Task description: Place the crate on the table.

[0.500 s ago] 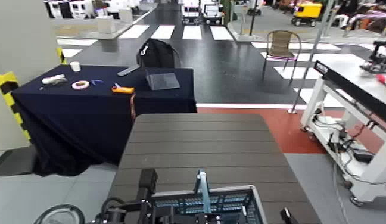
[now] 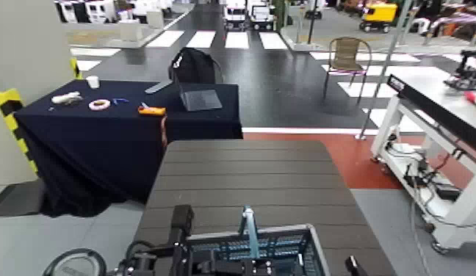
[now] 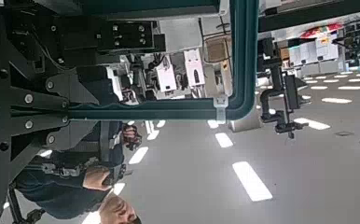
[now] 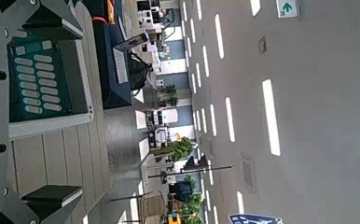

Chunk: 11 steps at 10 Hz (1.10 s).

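Note:
The grey-blue lattice crate [image 2: 250,255] is at the bottom of the head view, over the near end of the dark brown slatted table [image 2: 241,172]. Its teal handle [image 2: 247,222] stands upright. My left gripper [image 2: 179,229] is closed on the crate's handle. In the left wrist view the teal handle [image 3: 236,89] runs past its dark body. My right gripper [image 2: 352,266] is at the crate's right side. In the right wrist view its grey fingers [image 4: 40,19] stand wide apart with the crate's lattice wall [image 4: 38,79] between them, above the table planks [image 4: 66,154].
A table draped in navy cloth [image 2: 101,139] with small items and a laptop [image 2: 199,99] stands beyond the slatted table on the left. A white-framed workbench [image 2: 439,110] is on the right. A chair [image 2: 347,59] stands farther back. A person [image 3: 85,182] shows in the left wrist view.
The crate and both arms have shifted only very slightly; nothing was taken hold of or let go.

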{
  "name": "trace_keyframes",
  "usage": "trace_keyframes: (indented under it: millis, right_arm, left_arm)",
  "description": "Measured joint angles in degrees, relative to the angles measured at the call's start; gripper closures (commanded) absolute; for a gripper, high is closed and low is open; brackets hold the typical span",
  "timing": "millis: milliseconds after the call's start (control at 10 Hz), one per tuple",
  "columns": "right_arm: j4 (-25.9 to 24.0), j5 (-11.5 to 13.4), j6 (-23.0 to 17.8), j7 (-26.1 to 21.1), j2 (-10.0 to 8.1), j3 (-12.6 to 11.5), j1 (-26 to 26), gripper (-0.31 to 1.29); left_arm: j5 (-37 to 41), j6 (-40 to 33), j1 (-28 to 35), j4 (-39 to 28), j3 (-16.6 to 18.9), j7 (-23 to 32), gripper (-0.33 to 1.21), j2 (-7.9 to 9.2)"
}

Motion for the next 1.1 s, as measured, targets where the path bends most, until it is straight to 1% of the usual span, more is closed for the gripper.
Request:
trace_keyframes:
  millis: [200, 300, 400, 500, 800, 1000, 1100]
  right_arm:
    - [0.2, -0.2, -0.1, 0.0, -0.11, 0.3, -0.2, 0.13]
    - [0.3, -0.3, -0.2, 0.0, -0.18, 0.4, -0.3, 0.13]
    - [0.3, -0.4, -0.2, 0.0, -0.24, 0.5, -0.4, 0.13]
    - [0.3, -0.4, -0.2, 0.0, -0.27, 0.5, -0.4, 0.13]
    - [0.5, -0.7, -0.3, 0.0, -0.34, 0.9, -0.7, 0.13]
    - [0.8, -0.9, -0.5, 0.0, -0.44, 1.3, -0.9, 0.13]
    - [0.9, -1.0, -0.5, 0.0, -0.50, 1.5, -1.1, 0.13]
  left_arm:
    - [-1.7, -0.1, -2.4, 2.9, -1.1, -1.7, 1.20, -0.49]
    - [-3.2, -0.6, -4.2, 4.6, -2.2, -3.5, 1.20, -0.50]
    - [-5.9, -1.2, -6.5, 6.5, -3.3, -6.6, 1.20, -0.57]
    - [-9.2, -1.8, -9.2, 8.7, -4.9, -10.0, 1.20, -0.78]
    - [-15.6, -4.3, -18.1, 16.0, -11.1, -16.6, 1.20, -1.04]
    - [-18.3, -6.4, -22.9, 21.1, -14.2, -19.4, 1.20, -2.02]
    - [-19.1, -7.4, -24.8, 23.8, -14.9, -19.8, 1.20, -2.62]
